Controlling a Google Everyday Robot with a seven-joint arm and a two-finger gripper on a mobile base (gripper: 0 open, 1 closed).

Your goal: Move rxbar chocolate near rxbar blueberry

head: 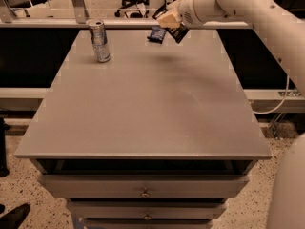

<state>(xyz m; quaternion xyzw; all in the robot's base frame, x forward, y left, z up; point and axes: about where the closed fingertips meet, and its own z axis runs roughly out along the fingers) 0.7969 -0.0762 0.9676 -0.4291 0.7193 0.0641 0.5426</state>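
Observation:
My gripper [168,19] is at the far edge of the grey table [143,113], at the end of the white arm that reaches in from the right. It is shut on the rxbar chocolate [177,32], a black wrapper that hangs tilted from the fingers well above the table. The rxbar blueberry [155,34], a small dark-blue wrapper, lies flat on the table's far edge. It is just left of and below the held bar, partly behind the gripper.
A silver drink can [99,41] stands upright at the table's far left. The table has drawers [143,192] under its front edge. A metal rail and chair legs lie beyond the far edge.

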